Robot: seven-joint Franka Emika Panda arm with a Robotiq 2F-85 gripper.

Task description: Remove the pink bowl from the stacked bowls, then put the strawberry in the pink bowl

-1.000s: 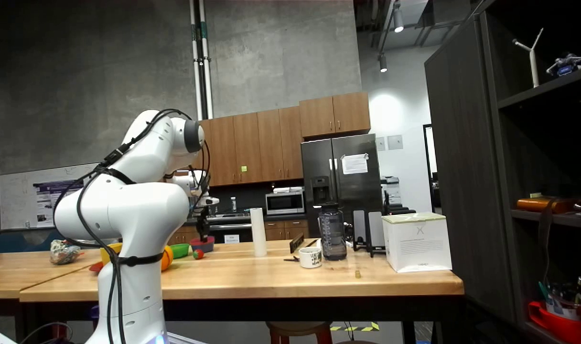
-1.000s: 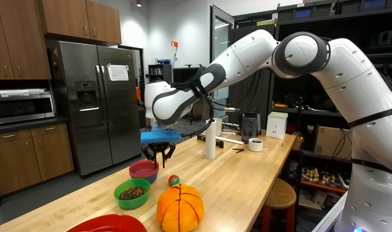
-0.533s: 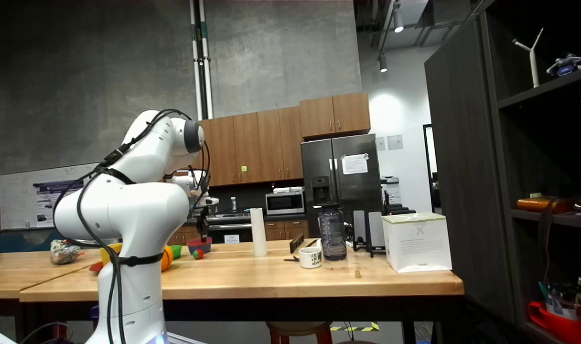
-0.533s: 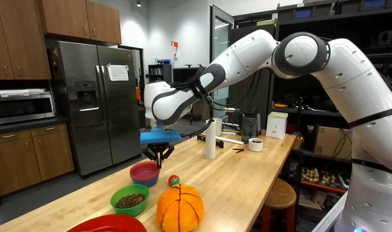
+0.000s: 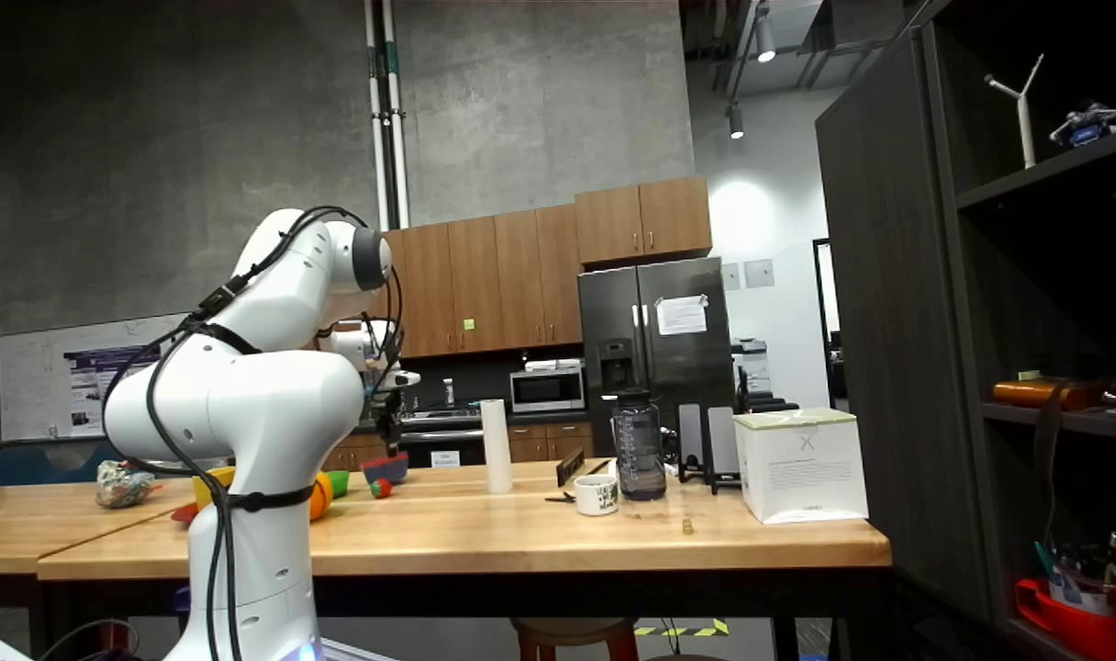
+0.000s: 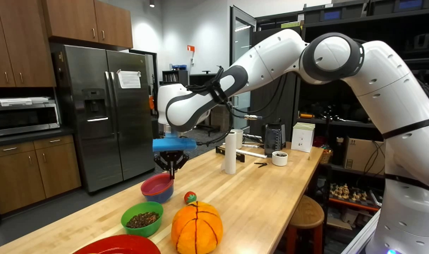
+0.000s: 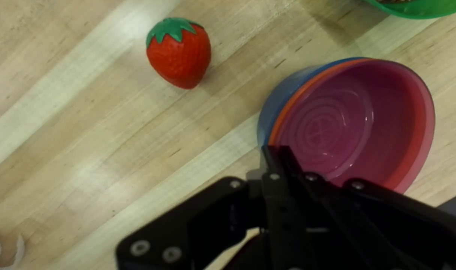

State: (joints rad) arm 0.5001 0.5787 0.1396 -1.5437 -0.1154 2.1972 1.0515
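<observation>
Raised slightly, fingers (image 7: 275, 189) clench the tilted stacked bowls (image 6: 158, 190) by the rim, seemingly unstacking; next, free the pink bowl (image 7: 340, 123).

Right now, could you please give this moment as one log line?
gripper: shut on pink bowl, perhaps others | pink bowl: inside orange bowl, blue bowl outermost | strawberry: on table
</observation>
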